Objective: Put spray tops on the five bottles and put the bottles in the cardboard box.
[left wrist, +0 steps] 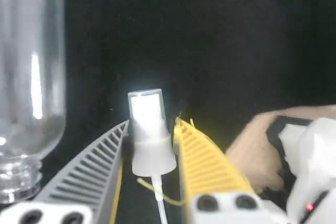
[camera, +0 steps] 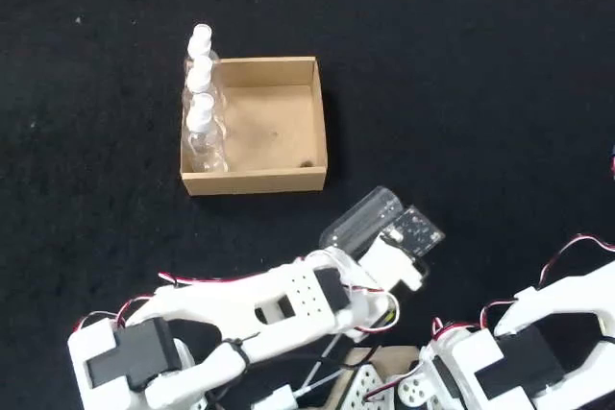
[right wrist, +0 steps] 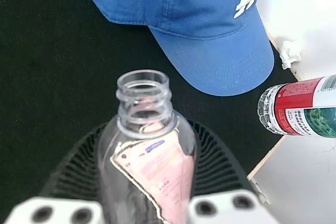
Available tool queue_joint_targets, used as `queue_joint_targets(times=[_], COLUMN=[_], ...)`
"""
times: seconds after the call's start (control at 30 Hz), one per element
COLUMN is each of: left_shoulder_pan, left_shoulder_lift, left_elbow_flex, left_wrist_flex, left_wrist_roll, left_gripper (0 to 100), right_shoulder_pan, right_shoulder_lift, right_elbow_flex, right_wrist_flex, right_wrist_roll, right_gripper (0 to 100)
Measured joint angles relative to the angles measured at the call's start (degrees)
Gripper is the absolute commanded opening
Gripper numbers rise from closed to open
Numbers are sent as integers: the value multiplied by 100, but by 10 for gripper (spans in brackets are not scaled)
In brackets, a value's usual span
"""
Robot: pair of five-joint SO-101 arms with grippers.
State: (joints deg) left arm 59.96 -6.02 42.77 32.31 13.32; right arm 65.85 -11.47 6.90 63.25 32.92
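My left gripper (left wrist: 151, 129) is part open around a white spray top (left wrist: 147, 111), its dip tube trailing back between the grey and yellow fingers. Beside it is a clear bottle (left wrist: 29, 77) with no top, seen in the high view (camera: 360, 221) slanting next to the left arm's wrist, below the box's near right corner. My right gripper (right wrist: 149, 135) is shut on another clear bottle (right wrist: 144, 150), whose open neck points toward the camera. The cardboard box (camera: 255, 180) holds three bottles with spray tops (camera: 202, 93) in a row along its left wall.
The right arm (camera: 538, 333) sits at the bottom right of the high view. A blue cap (right wrist: 184, 24) lies on the black cloth beyond the held bottle. A red-labelled bottle (right wrist: 299, 106) lies past the table's edge. The box's right half is free.
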Motion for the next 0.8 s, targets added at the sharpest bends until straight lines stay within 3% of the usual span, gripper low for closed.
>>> queue_joint_targets(times=[0.2, 0.67, 0.8], left_shoulder_pan=[9, 9, 9], left_shoulder_lift=[0, 18, 18], left_elbow_flex=[-26, -26, -26], left_wrist_flex=[123, 466, 466], left_wrist_roll=[-229, -352, -352], left_gripper=[205, 134, 27], right_shoulder_pan=[0, 0, 0], right_shoulder_lift=[0, 0, 0], right_elbow_flex=[0, 0, 0], right_wrist_flex=[0, 0, 0], right_wrist_roll=[0, 0, 0], right_gripper=[11, 11, 11])
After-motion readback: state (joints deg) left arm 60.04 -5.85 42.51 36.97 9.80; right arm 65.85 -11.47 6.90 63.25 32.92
